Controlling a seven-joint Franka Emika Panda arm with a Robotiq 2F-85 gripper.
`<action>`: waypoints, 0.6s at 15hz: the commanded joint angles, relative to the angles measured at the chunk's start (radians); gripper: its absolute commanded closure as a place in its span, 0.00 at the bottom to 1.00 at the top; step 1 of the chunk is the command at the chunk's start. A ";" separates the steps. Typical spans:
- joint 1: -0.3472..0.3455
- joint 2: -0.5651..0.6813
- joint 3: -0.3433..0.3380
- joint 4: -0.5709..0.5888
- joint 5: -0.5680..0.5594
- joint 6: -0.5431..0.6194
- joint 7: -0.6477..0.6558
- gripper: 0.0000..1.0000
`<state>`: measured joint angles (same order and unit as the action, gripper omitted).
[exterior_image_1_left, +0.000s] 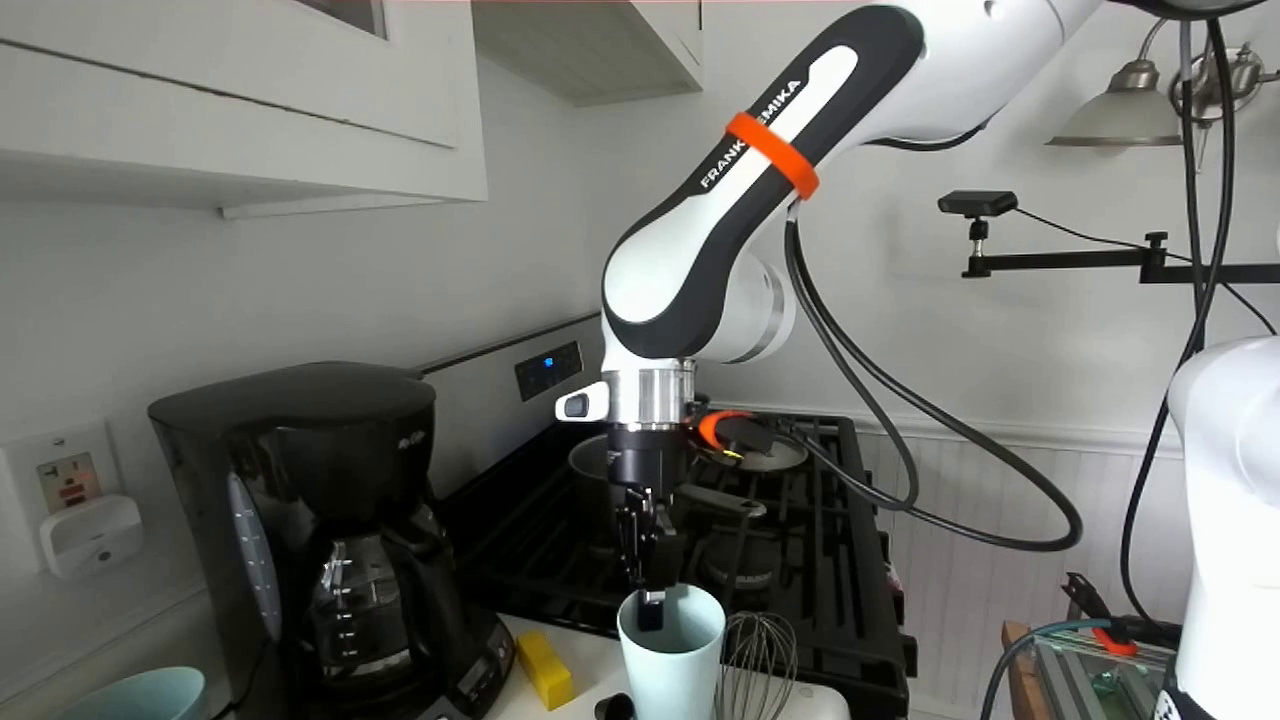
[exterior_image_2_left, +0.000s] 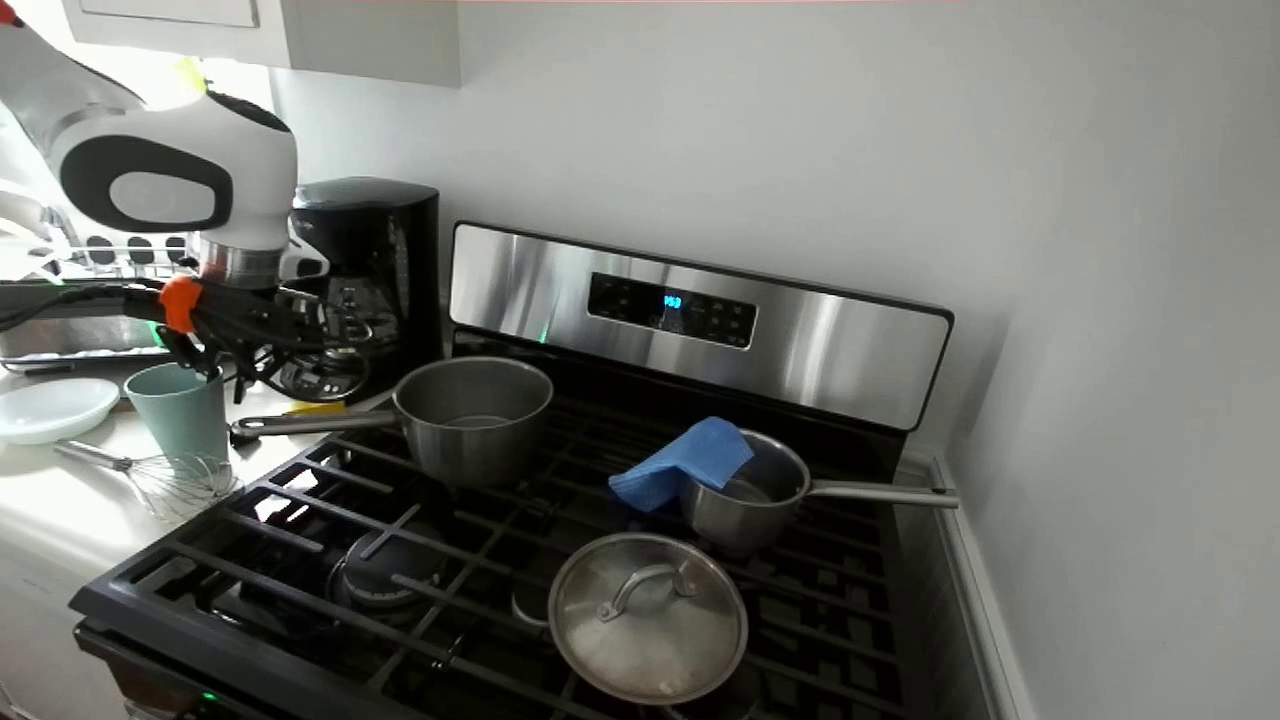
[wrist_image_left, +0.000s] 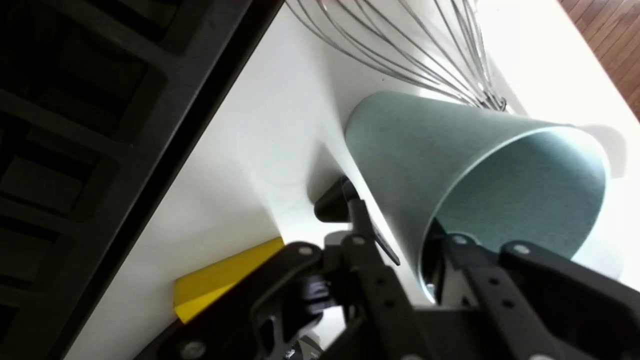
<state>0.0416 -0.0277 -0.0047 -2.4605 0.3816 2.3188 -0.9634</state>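
Wrist view and both exterior views place the work at the edge where the bench (wrist_image_left: 225, 190) meets the stove (exterior_image_2_left: 480, 600), the largest thing; the coffee maker (exterior_image_1_left: 305, 435) fills the bench's back corner beside it; a saucepan (exterior_image_2_left: 460, 450) on the stove seems to reach its handle over that shared edge, so any rise is best straight rather than stoveward; the pale cup (wrist_image_left: 425, 160) stands upright on the bench near the same edge, its rim between the gripper's (wrist_image_left: 397, 220) fingers, one inside and one outside; the jaws stand part-way apart, a sliver of bench seeming to show beside the outer finger, so I see no firm grip; a good pinch would meet the cup's side squarely and lightly, lest it tip; the whisk (wrist_image_left: 465, 80) lies close along the front-edge side, contact unclear, so spare it any sideways drag; the yellow sponge (wrist_image_left: 227, 274), toward the back corner, is well clear; smallest, a black object (wrist_image_left: 332, 205) sits just beside the cup near the outer finger, easily snagged.
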 joint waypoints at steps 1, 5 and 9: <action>-0.001 -0.002 0.011 -0.010 -0.021 0.018 -0.012 1.00; -0.004 -0.012 0.012 -0.012 -0.065 0.014 0.005 0.99; -0.008 -0.062 0.008 -0.022 -0.126 -0.006 0.016 0.99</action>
<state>0.0404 -0.0303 0.0006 -2.4604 0.3025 2.3199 -0.9631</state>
